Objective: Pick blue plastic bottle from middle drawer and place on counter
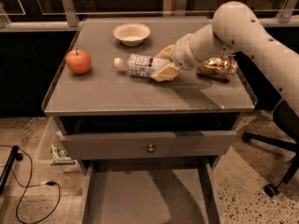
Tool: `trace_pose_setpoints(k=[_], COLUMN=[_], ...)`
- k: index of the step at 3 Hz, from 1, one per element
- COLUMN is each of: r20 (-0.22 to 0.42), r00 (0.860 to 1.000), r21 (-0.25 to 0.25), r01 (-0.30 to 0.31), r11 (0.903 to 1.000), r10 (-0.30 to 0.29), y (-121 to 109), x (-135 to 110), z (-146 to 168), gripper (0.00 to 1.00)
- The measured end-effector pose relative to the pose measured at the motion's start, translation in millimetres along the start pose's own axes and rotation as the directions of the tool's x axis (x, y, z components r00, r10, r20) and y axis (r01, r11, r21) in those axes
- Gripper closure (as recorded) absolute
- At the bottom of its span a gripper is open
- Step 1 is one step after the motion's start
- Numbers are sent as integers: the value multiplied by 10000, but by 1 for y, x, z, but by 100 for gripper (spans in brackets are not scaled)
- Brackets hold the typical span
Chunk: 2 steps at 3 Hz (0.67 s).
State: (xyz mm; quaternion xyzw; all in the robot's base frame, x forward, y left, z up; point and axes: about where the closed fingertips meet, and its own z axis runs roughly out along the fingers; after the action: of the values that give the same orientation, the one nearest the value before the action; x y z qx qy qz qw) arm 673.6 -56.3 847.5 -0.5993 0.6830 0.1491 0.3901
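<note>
The blue plastic bottle (139, 65) lies on its side on the counter (117, 94), white cap pointing left toward the apple. My gripper (161, 63) reaches in from the right and is opening around the bottle's base end, one finger (165, 52) behind it and one in front. The bottle rests on the counter surface. Below, the middle drawer (149, 199) is pulled out toward me; its grey floor is bare. Above it, a drawer front with a round knob (150, 149) stands slightly out.
A red apple (78, 61) sits at the counter's left, a cream bowl (131, 33) at the back, and a golden-brown packet (217, 67) to the right, just behind my arm. An office chair base (275, 181) stands at the right, and a cable (28, 195) lies on the floor at the left.
</note>
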Motion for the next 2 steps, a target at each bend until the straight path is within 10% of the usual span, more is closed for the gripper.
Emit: trace_pose_setpoints(k=[2], r20=[0], r00=[10000], r21=[-2], r01=[0], r11=[10000], r10=[0], y=[0], x=[0], z=[0], gripper=[0])
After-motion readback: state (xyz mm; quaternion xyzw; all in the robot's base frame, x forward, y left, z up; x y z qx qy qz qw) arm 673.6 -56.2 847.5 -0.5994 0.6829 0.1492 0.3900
